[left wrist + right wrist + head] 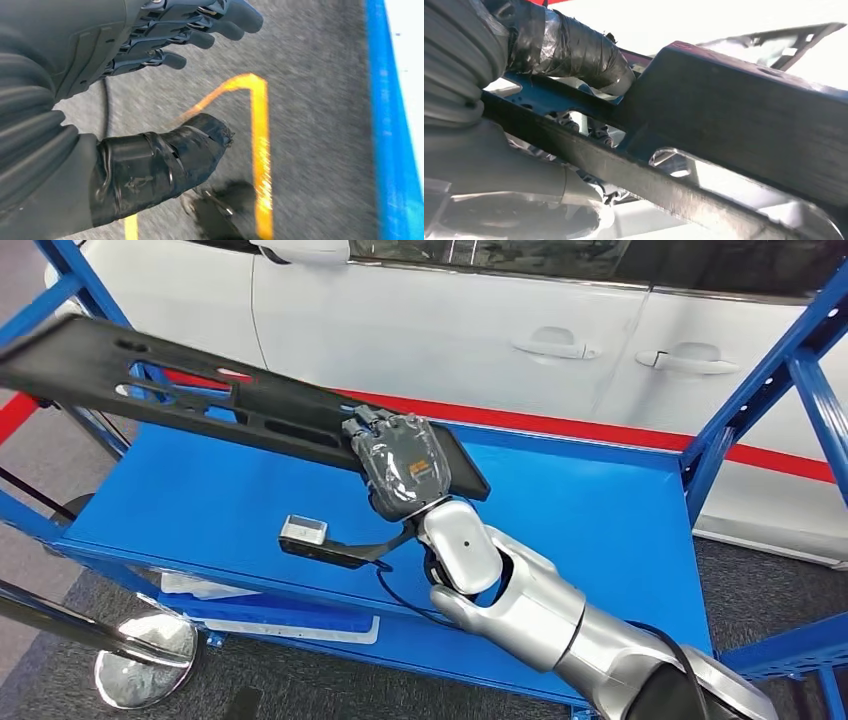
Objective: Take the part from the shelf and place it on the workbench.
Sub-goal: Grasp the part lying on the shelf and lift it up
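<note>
Above the blue shelf [560, 510], right hand [400, 465] gripping the near end of the long black part [200, 395], held clear of the shelf surface and slanting away leftward. Over grey floor [310, 125], left hand [165, 40] empty, fingers loosely apart.

I've got a white car [480, 330] behind the rack, a chrome stanchion base [145, 660] on grey carpet, and yellow floor tape [260, 150] below.
</note>
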`<action>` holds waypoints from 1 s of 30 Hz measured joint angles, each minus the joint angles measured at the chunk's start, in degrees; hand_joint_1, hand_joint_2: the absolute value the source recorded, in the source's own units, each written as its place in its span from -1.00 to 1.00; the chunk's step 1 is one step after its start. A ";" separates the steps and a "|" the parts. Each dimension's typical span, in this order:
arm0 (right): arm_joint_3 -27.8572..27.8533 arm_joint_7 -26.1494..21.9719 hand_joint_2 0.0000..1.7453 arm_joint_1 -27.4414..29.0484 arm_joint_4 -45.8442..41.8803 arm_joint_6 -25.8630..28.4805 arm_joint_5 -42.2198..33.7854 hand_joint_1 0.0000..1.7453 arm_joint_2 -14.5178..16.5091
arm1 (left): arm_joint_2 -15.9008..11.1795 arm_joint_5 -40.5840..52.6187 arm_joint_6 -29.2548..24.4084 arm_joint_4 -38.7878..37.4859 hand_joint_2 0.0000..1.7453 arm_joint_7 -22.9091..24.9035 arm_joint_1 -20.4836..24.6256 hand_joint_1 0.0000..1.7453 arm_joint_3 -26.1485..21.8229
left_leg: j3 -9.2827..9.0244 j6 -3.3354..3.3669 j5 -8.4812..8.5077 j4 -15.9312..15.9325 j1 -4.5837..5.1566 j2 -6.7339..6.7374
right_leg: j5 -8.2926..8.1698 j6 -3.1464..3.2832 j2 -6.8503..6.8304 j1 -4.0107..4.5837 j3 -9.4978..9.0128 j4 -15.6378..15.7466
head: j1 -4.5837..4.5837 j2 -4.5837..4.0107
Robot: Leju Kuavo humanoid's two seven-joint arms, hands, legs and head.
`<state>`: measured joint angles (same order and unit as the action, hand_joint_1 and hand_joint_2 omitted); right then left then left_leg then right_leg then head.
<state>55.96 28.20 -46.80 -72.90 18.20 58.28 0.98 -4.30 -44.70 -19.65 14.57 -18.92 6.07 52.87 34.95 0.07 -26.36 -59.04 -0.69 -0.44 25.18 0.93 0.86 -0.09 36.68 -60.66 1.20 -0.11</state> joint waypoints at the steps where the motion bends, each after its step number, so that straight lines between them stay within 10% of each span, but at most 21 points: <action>1: -0.42 0.29 1.00 0.32 -1.05 0.24 0.16 0.98 -0.36 | 0.15 0.63 -2.12 -0.01 1.00 0.67 -0.04 -1.00 0.24 | 0.13 -0.23 -0.29 -0.17 -0.09 0.04 | -0.19 0.29 0.00 -0.05 -0.03 0.24 | -0.01 0.00; 7: -2.19 0.73 1.00 1.48 -5.37 2.07 -0.49 0.98 -1.88 | 0.64 1.96 -8.52 -0.02 1.00 1.80 -0.04 -1.00 1.24 | 4.66 -1.09 -8.50 -13.94 -0.26 0.17 | -1.14 1.46 -0.13 -0.06 0.38 0.74 | 0.22 0.00; 12: -3.24 0.21 1.00 2.49 -7.04 2.95 -3.33 0.98 -2.97 | 0.86 1.98 -9.21 -0.02 1.00 1.65 0.18 -1.00 1.55 | -3.32 -0.38 -3.47 -1.32 0.00 0.11 | -2.10 0.82 -0.06 0.13 1.32 0.33 | 0.21 0.00; 16: -3.58 -1.13 1.00 2.55 -7.63 3.86 -8.02 0.98 -3.30 | 1.07 2.15 -9.26 -0.02 1.00 1.52 0.29 -1.00 1.81 | -3.76 0.71 -2.02 0.86 0.38 0.07 | -2.98 -0.63 -0.05 0.02 1.69 0.53 | 0.13 0.00; 22: -3.75 -5.04 1.00 2.62 -7.68 3.68 -23.98 0.98 -3.67 | 1.26 2.17 -9.21 -0.02 1.00 1.20 0.35 -1.00 1.87 | -0.33 2.08 1.26 1.39 0.20 0.48 | 8.25 -1.56 -0.26 -0.15 5.45 -13.61 | 0.03 0.00; 24: -3.81 -6.09 1.00 2.61 -7.70 3.80 -28.68 0.98 -3.91 | 1.26 2.14 -9.11 -0.02 1.00 1.12 0.33 -1.00 1.89 | 1.15 1.96 2.17 1.16 0.20 0.48 | 6.65 -1.63 -0.27 -0.24 3.09 -13.10 | 0.03 0.00; 28: -4.15 -8.73 1.00 2.49 -8.22 4.31 -36.95 0.98 -4.31 | 1.30 2.02 -8.67 -0.02 1.00 1.01 0.25 -1.00 1.91 | 3.29 1.03 3.59 0.20 0.29 0.35 | 4.54 -0.95 -0.17 -0.12 -5.99 -0.45 | 0.09 0.00; 30: -4.20 -9.96 1.00 2.41 -8.36 4.85 -39.72 0.98 -4.39 | 1.30 2.00 -8.52 -0.02 1.00 0.90 0.25 -1.00 1.91 | 3.51 0.33 4.41 0.24 0.30 0.30 | 4.49 -0.35 -0.09 0.20 -6.42 0.94 | 0.10 0.00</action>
<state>51.76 18.23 -44.39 -81.26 23.05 18.56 -3.41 -2.99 -42.70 -28.17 14.56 -18.02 6.31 54.77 38.46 0.39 -21.95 -58.80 -0.39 -0.14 29.66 0.58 0.77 0.11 30.26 -59.71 1.30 -0.11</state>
